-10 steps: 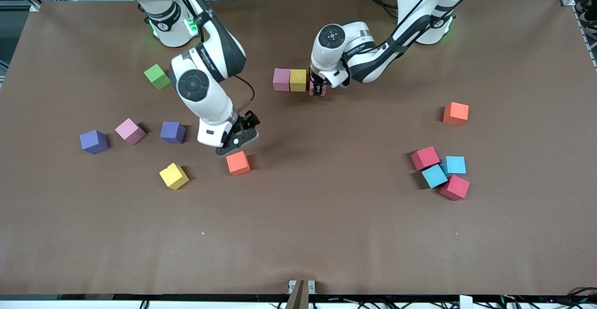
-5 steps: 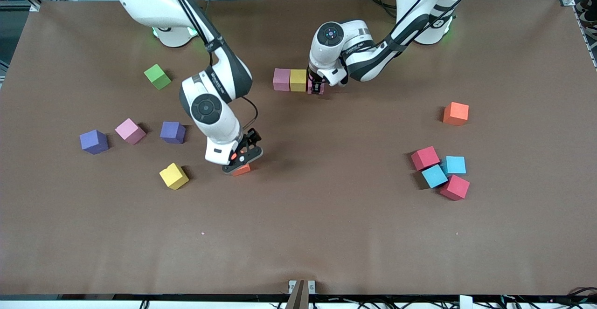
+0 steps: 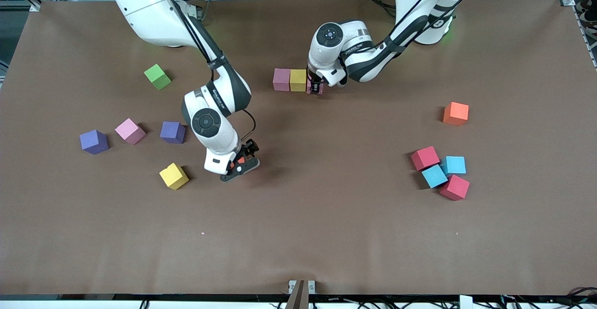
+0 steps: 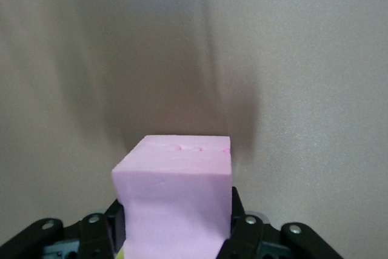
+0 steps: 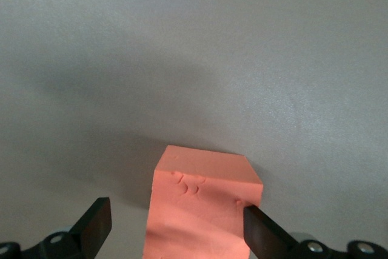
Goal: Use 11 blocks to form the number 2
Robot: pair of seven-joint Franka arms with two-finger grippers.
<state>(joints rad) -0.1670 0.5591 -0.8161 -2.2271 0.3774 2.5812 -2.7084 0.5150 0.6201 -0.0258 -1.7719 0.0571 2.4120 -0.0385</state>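
The left gripper [image 3: 316, 88] is down at the table, clamped on a pink block [image 4: 176, 204] that sits just beside the yellow block [image 3: 298, 79] at the left arm's end of a short row; another pink block [image 3: 281, 78] touches the yellow one on its right-arm side, so the number 2 so far shows 3 cubes in 1 line. The right gripper [image 3: 238, 164] is low over an orange block [image 5: 203, 207], its fingers [image 5: 94, 225] spread wide on either side; one finger stands clear of the cube, the other is at its edge, and the cube rests on the table.

Toward the right arm's end lie a green cube [image 3: 157, 76], 2 purple blocks [image 3: 93, 141] [image 3: 172, 132], a pink block [image 3: 130, 131] between them and a yellow block [image 3: 174, 175]; toward the left arm's end sit a second orange block [image 3: 455, 113] and a tight cluster of 2 red blocks [image 3: 425, 158] [image 3: 454, 187] and 2 light blue blocks [image 3: 434, 176] [image 3: 454, 165].
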